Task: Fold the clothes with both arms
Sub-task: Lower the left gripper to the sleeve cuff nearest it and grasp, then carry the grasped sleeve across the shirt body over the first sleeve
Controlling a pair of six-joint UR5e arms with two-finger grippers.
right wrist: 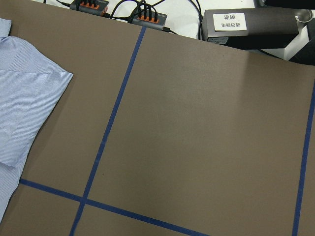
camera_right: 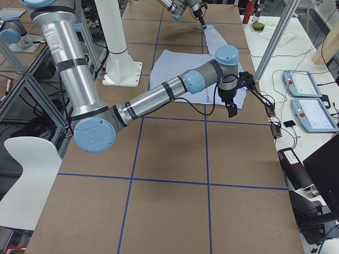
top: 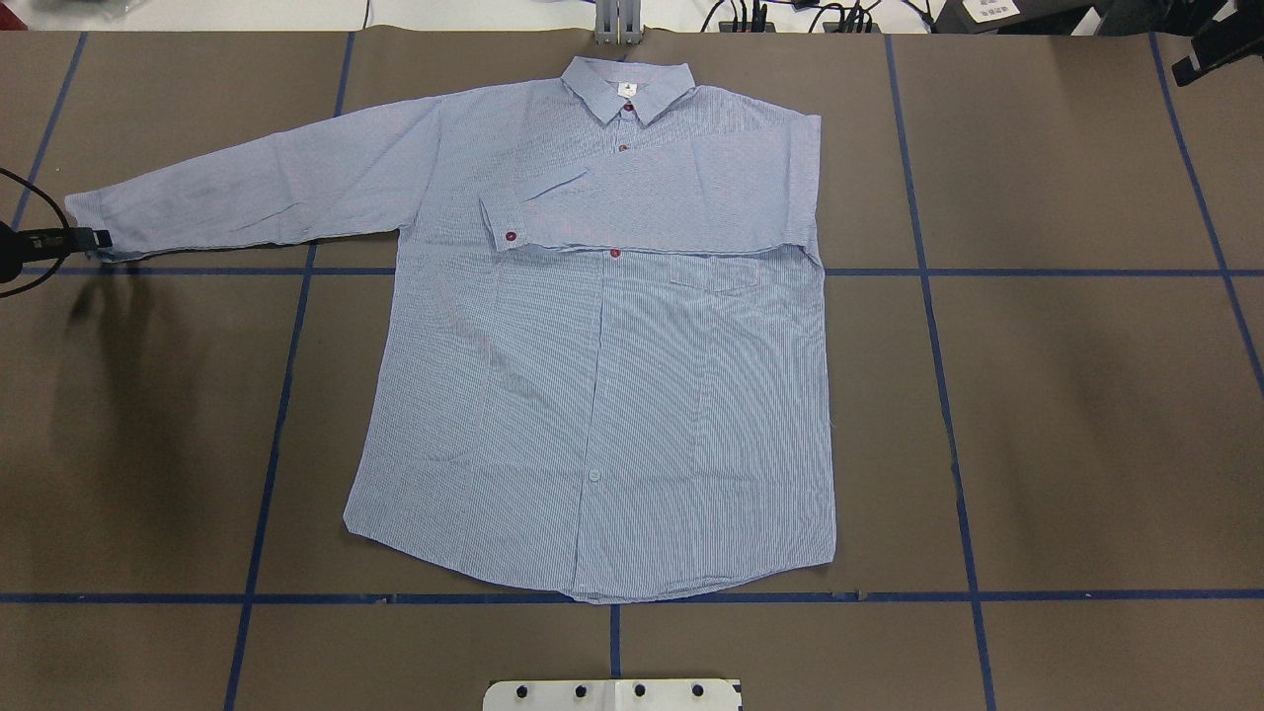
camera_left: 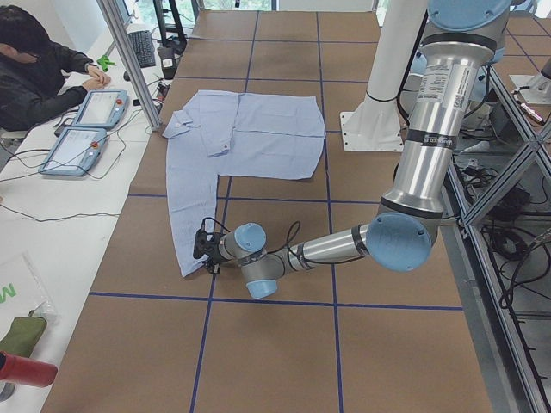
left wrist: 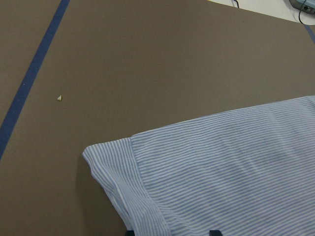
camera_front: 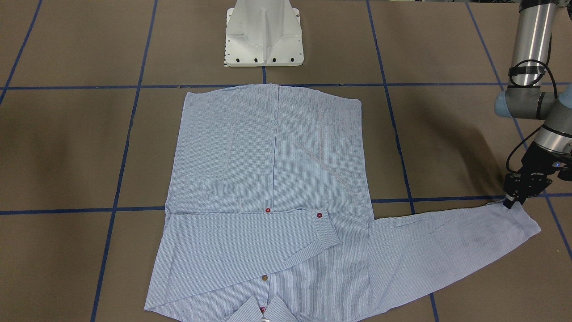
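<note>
The light blue striped shirt (top: 602,395) lies flat and face up, collar (top: 626,87) at the far edge. Its sleeve on my right side is folded across the chest (top: 642,207), with a red cuff button showing. The other sleeve (top: 257,188) stretches out to my left. My left gripper (camera_front: 511,203) is low at that sleeve's cuff (left wrist: 115,172). In the left wrist view its jaws stand apart with the cuff edge between them (left wrist: 171,232). My right gripper (camera_right: 231,108) hangs above the table beside the shirt's far right corner; I cannot tell if it is open.
The white pedestal base (camera_front: 263,40) stands at the shirt's hem side. Blue tape lines (top: 938,296) grid the brown table. Power strips (right wrist: 88,6) and a labelled box (right wrist: 229,22) sit past the far edge. An operator (camera_left: 34,69) sits at a side desk.
</note>
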